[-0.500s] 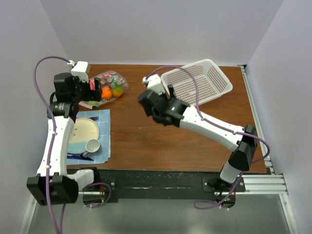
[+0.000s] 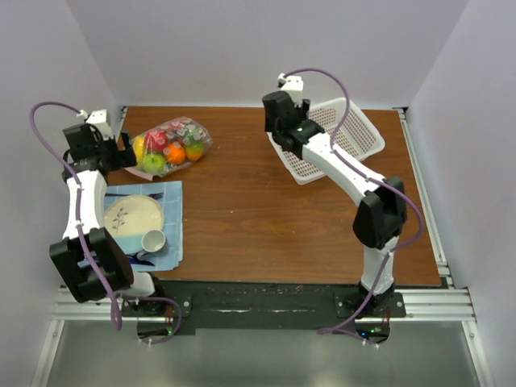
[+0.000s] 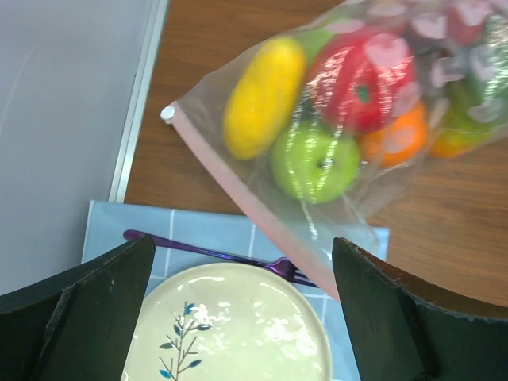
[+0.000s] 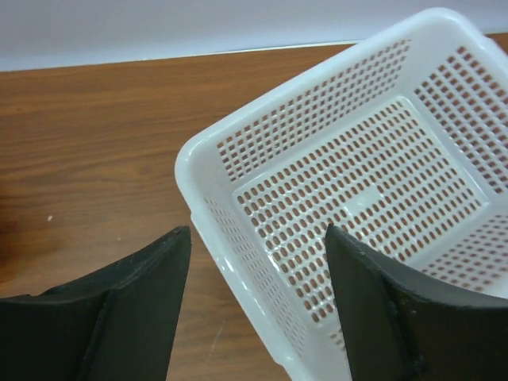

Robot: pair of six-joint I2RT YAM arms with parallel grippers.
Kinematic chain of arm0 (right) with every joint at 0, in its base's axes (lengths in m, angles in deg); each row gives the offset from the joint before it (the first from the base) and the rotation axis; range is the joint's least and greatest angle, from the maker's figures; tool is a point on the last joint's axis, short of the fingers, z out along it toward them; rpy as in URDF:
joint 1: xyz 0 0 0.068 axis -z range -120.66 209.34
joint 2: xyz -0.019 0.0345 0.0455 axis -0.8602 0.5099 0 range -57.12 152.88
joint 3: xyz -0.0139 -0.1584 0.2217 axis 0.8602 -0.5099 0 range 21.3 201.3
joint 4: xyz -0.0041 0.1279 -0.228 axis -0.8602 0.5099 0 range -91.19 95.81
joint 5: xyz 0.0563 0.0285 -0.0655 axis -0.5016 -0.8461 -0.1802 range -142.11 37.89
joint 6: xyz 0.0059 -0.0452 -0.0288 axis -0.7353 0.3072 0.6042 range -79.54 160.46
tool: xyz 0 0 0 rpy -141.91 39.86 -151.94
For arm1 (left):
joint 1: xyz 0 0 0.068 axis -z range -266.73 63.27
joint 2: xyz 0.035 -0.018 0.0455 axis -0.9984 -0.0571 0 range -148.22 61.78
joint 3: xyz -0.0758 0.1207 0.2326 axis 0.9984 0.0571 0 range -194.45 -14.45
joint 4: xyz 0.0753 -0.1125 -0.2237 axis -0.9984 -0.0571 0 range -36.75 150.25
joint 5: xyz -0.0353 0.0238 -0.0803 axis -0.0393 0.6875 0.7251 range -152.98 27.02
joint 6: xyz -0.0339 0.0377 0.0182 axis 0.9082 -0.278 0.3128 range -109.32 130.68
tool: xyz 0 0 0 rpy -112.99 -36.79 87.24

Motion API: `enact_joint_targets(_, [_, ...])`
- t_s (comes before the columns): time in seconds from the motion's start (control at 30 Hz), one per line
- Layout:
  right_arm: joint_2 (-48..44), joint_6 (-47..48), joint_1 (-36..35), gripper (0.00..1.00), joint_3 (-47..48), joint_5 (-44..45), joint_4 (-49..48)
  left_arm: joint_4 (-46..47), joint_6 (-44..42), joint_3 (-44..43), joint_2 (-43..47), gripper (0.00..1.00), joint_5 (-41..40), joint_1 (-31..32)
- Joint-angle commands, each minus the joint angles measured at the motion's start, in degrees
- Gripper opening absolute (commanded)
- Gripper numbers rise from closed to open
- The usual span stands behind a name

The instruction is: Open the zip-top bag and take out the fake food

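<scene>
The zip-top bag (image 2: pixel 171 143) lies at the back left of the table, and its pink zip strip (image 3: pixel 252 208) looks closed. Through the clear plastic I see the fake food: a yellow piece (image 3: pixel 264 95), a green apple (image 3: pixel 317 160), a red apple (image 3: pixel 361 79) and an orange (image 3: pixel 397 139). My left gripper (image 2: pixel 121 153) (image 3: pixel 242 242) is open just left of the bag's zip end, above the plate, holding nothing. My right gripper (image 2: pixel 280 133) (image 4: pixel 258 230) is open over the near left rim of the white basket (image 4: pixel 357 198), its fingers (image 4: pixel 119 309) either side of that wall.
A beige plate (image 2: pixel 133 216) (image 3: pixel 238 325), a purple fork (image 3: pixel 214 252) and a white cup (image 2: pixel 153 240) sit on a blue checked mat (image 2: pixel 173 201) at the front left. The white mesh basket (image 2: pixel 339 137) stands at the back right. Walls close in on both sides.
My left gripper has drawn back from the bag toward the left wall. My right arm has swung from the table's middle to the back, over the basket's left rim.
</scene>
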State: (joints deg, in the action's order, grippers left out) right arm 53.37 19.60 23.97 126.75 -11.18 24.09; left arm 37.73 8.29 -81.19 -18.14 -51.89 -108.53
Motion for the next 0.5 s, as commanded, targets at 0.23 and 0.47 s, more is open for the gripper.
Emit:
enact_joint_targets(0.23, [6.6, -6.3, 7.1, 0.16, -2.9, -3.4, -7.3, 8.8, -0.9, 1.1, -7.6, 1.00, 1.0, -1.2])
enact_joint_targets(0.47, [6.1, -10.1, 7.3, 0.01, -8.7, -4.5, -3.2, 12.3, -1.4, 0.3, -13.1, 1.00, 3.8, -0.7])
